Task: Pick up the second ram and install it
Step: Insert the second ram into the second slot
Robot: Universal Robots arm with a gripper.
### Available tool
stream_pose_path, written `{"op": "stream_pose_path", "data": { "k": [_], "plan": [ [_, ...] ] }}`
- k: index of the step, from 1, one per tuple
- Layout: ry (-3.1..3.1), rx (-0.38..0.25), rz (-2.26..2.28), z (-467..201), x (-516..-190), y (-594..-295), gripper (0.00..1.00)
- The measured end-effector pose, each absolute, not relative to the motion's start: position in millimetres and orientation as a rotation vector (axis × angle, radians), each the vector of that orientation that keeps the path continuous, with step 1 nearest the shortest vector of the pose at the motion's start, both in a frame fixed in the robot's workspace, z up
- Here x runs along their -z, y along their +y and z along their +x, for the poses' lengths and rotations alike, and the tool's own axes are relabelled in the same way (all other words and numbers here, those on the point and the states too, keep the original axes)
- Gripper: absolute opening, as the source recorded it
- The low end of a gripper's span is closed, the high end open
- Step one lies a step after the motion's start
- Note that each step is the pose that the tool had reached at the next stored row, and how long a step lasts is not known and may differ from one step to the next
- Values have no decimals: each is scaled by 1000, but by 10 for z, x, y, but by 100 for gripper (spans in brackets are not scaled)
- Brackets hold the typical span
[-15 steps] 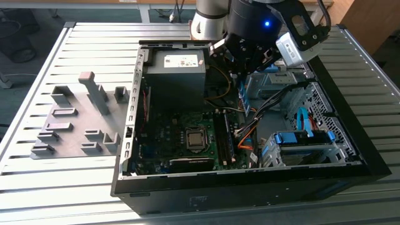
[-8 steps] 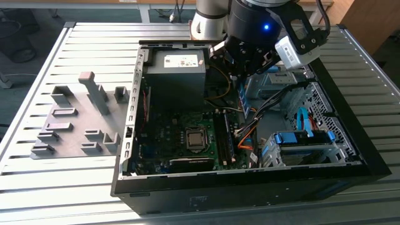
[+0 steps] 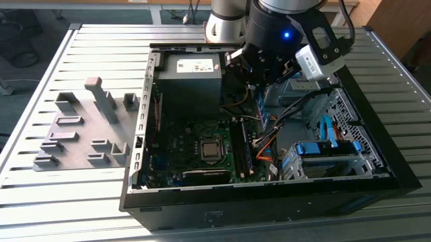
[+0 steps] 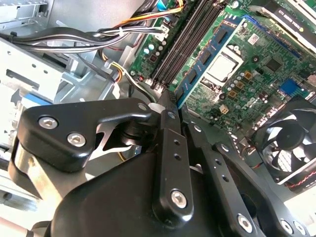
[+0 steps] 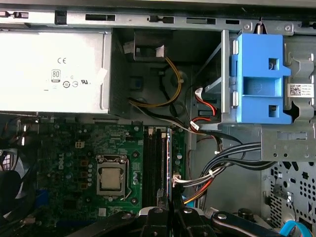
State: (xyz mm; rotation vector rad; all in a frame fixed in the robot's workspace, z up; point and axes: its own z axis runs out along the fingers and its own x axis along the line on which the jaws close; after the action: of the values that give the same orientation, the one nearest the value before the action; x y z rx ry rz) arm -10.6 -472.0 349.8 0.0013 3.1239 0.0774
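Observation:
My gripper (image 3: 263, 93) hangs inside the open computer case (image 3: 145, 151), shut on the second ram (image 4: 213, 45), a thin blue-green board with dark chips. In the second wrist view the stick runs out from the black fingers (image 4: 165, 143) over the motherboard, close beside the long black memory slots (image 4: 182, 39). The first wrist view shows the ram (image 5: 170, 168) edge-on, standing just beside the slots (image 5: 154, 163) and held at its near end by the gripper (image 5: 171, 211). In the exterior view a blue strip of the ram (image 3: 265, 112) shows under the wrist.
A bundle of cables (image 5: 222, 163) runs close to the slots toward the blue drive cage (image 5: 259, 84). The power supply (image 5: 52, 69) sits at the case's back, with the processor socket (image 5: 112, 178) beside the slots. Grey fixture blocks (image 3: 81, 131) stand on the table at the exterior view's left.

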Motion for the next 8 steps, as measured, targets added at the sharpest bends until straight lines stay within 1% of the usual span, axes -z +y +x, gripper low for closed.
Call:
{"op": "stream_pose_path", "data": {
  "k": [8],
  "plan": [
    [3124,-77,6,-103,-3487,-4720,14]
  ]
}}
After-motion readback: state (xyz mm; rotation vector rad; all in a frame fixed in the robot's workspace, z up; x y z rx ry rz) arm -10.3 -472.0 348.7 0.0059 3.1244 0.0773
